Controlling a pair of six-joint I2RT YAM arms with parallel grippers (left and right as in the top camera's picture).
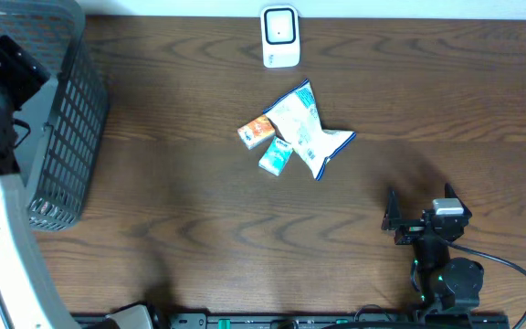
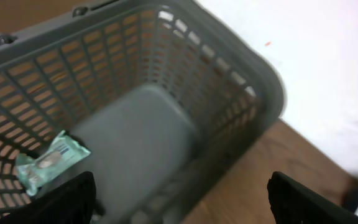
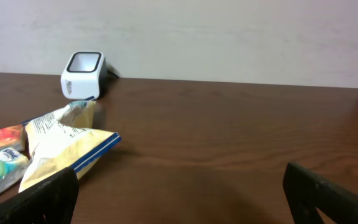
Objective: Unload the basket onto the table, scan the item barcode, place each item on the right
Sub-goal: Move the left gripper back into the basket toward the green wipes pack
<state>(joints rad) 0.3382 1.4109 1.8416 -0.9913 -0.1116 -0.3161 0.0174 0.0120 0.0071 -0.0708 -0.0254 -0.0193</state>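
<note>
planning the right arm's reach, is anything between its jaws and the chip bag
Nothing, just bare table between the open right jaws and the chip bag; overhead and right wrist views both show it.

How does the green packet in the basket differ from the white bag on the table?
The green packet lies inside the basket, against its mesh wall; the white bag lies on the table near the scanner. Nothing shows beside the packet; the bag touches an orange pack and a teal pack. Both are soft wrappers; neither is gripped.
</note>
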